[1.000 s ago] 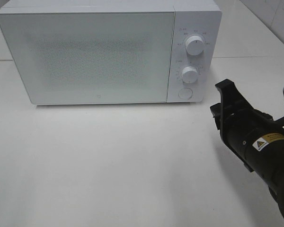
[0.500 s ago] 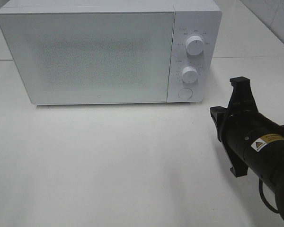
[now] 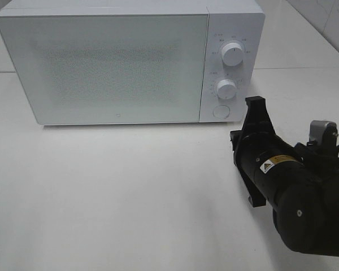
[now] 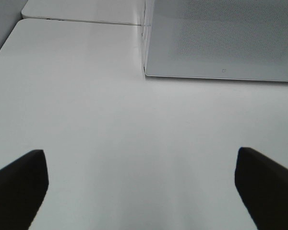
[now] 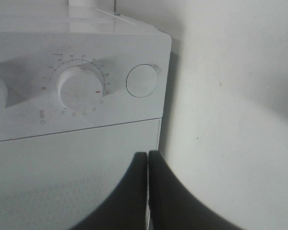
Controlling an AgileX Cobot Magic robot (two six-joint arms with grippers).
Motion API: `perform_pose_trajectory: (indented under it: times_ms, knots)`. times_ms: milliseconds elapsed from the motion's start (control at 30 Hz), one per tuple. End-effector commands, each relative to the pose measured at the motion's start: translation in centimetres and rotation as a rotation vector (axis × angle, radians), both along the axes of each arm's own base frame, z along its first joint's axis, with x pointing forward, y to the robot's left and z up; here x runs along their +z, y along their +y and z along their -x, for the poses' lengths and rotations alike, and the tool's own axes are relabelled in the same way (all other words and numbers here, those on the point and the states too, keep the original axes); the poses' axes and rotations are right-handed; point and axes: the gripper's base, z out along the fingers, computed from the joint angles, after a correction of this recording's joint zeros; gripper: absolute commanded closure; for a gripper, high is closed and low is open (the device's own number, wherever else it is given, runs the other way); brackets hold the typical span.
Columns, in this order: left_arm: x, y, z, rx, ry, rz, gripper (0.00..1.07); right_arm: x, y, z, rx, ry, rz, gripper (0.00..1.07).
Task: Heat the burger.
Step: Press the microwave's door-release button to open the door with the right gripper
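Observation:
The burger is out of view. The white microwave stands at the back of the table with its door closed. My right gripper is shut with nothing in it. It points at the lower right of the control panel, just short of the round button. In the right wrist view the closed fingertips lie in front of the door's edge, near the lower knob and the button. My left gripper stands open and empty over bare table, well in front of the microwave's corner.
The panel carries an upper knob and a lower knob. The white table spreads in front of the microwave. A seam in the tabletop runs behind to the right.
My right arm has rolled and moved left, closer to the microwave's control panel, with its gripper staying shut. The microwave has not moved.

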Motion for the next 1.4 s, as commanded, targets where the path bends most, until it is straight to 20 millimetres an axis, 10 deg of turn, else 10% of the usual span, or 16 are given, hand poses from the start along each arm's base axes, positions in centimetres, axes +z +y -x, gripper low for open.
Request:
perform_pose_trajectory:
  times_ms: [33, 1400]
  knots:
    - [-0.1, 0.0, 0.3, -0.001, -0.018, 0.002, 0.09, -0.3, 0.1, -0.8, -0.015, 0.011, -0.003, 1.07]
    - [-0.1, 0.0, 0.2, 0.000, -0.012, 0.002, 0.09, -2.6, 0.6, -10.5, -0.062, 0.029, 0.000, 1.07]
